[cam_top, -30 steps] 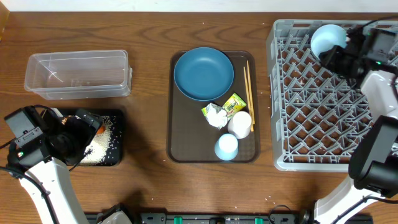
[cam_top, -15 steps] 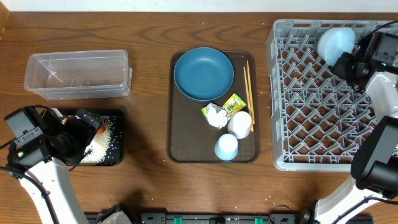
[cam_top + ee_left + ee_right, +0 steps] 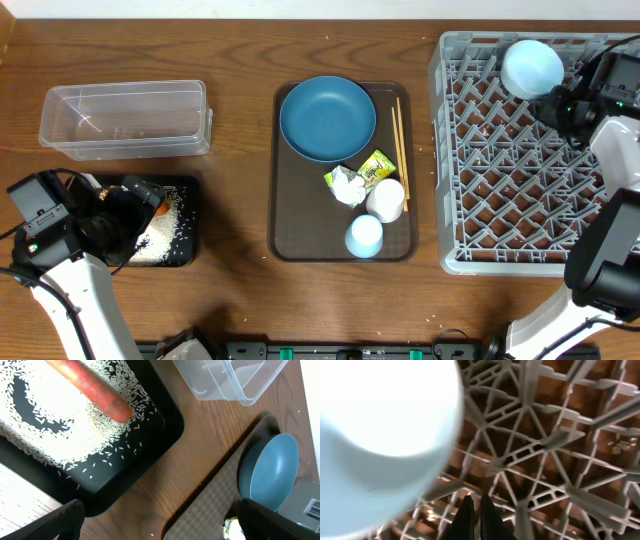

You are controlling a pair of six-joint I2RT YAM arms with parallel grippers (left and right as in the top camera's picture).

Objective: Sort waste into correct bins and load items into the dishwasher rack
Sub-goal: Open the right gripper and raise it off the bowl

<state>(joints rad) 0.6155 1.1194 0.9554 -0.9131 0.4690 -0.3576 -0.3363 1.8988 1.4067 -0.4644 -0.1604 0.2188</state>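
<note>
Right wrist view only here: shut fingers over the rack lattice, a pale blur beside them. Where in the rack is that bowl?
Observer: The pale blue bowl sits near the dishwasher rack's far wall, left of the middle.
Operator: What's on the brown serving tray?
Observer: Dark blue plate, chopsticks, whitish cup, pale blue cup, crumpled paper, snack wrapper.
Operator: And the left gripper?
Observer: Open, above the black tray holding the carrot and rice.
</note>
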